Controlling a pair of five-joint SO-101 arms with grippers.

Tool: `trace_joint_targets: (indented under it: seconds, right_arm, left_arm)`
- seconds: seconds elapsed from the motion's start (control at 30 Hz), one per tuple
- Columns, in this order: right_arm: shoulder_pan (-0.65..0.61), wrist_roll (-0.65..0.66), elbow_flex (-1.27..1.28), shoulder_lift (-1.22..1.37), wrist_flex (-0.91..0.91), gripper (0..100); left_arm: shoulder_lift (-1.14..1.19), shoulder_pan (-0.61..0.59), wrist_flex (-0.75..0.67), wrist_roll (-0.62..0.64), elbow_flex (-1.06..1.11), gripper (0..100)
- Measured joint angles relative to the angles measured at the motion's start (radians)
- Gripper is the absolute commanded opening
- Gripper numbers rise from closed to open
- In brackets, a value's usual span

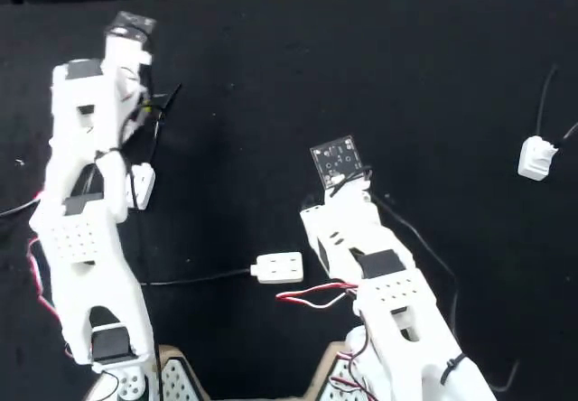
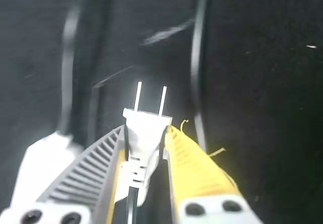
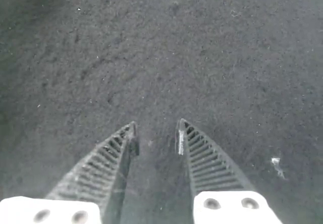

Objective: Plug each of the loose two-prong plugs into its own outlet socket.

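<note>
**Item 1. Left gripper** [image 2: 146,131]: clamped on a white two-prong plug [image 2: 147,119]. 1 grey finger and 1 yellow finger press the sides of the plug body. The 2 metal prongs point away from the wrist and touch nothing. The plug's black cord runs back between the fingers. The plug is held off the black table [image 1: 271,76].

**Item 2. Right gripper** [image 3: 156,135]: fingers parted by a moderate gap, with nothing between them. It is close over bare black cloth.

**Item 3. Outlet socket** [image 1: 278,267]: white, lying flat on the table between the 2 arms, just beside the right arm. Its black cord leads off toward the left arm.

**Item 4. Second socket** [image 1: 536,158]: white, with a plug already in it, lying on the table near the right edge, well apart from both arms, with black cord attached.

**Item 5. White block** [image 1: 142,186]: just beside the left arm and partly hidden by it. Whether it is a socket or a plug cannot be told.
</note>
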Motion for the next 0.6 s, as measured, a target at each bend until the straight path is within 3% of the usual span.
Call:
trace_joint_targets:
  seconds: [0.43,0.6]
  right_arm:
    - [0.000,0.000,0.000,0.000,0.000,12.1]
    - [0.072,0.000,-0.005,0.000,0.043,12.1]
  left_arm:
    - [-0.252,-0.015,0.270,0.000,0.000,3]
    - [-0.324,0.052,0.384,0.002,0.000,3]
